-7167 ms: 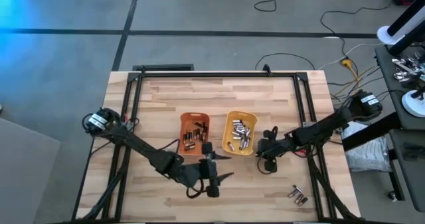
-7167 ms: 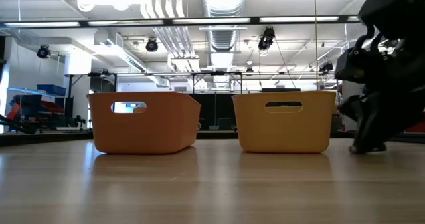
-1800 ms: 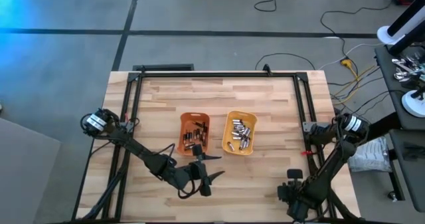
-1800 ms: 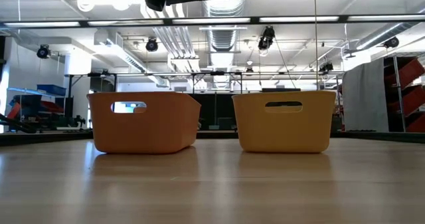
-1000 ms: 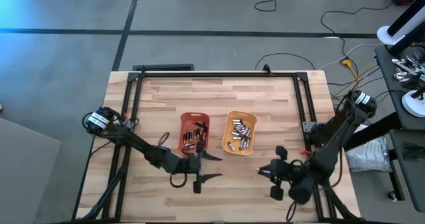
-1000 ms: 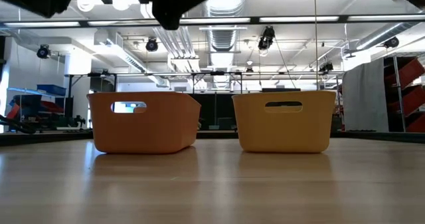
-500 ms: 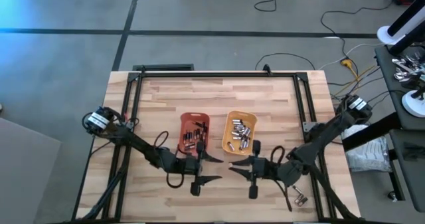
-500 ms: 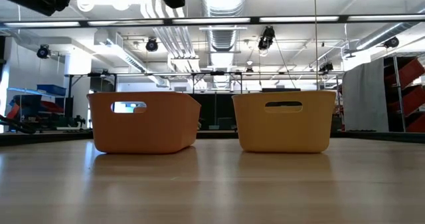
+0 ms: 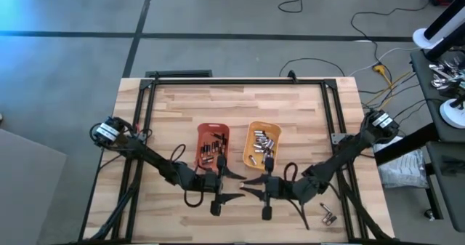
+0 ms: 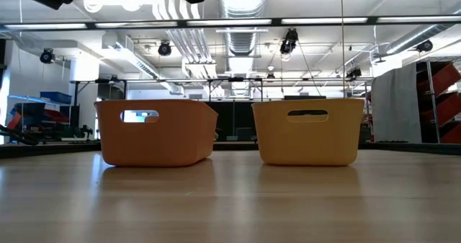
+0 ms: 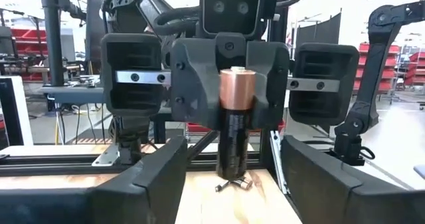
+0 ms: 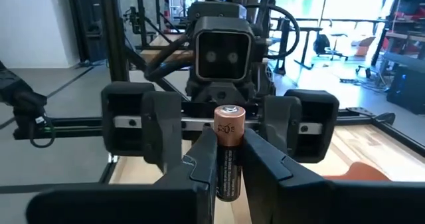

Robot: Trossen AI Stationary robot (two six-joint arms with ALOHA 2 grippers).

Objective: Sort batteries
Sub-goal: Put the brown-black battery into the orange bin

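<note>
Two claws nose to nose at the front middle of the desk point(image 9: 182, 107), just ahead of the trays. My right claw point(image 9: 251, 185) is pinched tight on one battery point(image 12: 229, 151), holding it upright with the coppery end on top and the dark body below, clamped between both fingers. My left claw point(image 9: 231, 185) faces it head-on with its fingers spread wide and nothing in its grip. From the left wrist I see the battery standing dead centre in front of the right claw's body, its lower end dipping down between my spread left fingers point(image 11: 153, 181); whether either finger touches it, I can't tell. Behind both claws sits the orange tray point(image 9: 213, 126), with dark cells point(image 9: 212, 149) piled inside, and just beside it on the right the yellow tray point(image 9: 263, 123), with silvery cells point(image 9: 265, 147) in it. The trays stand side by side, close but apart, both upright. A couple of loose cells point(image 9: 328, 218) lie on the bare wood near the front right corner, well apart from the trays and out past my right arm.
</note>
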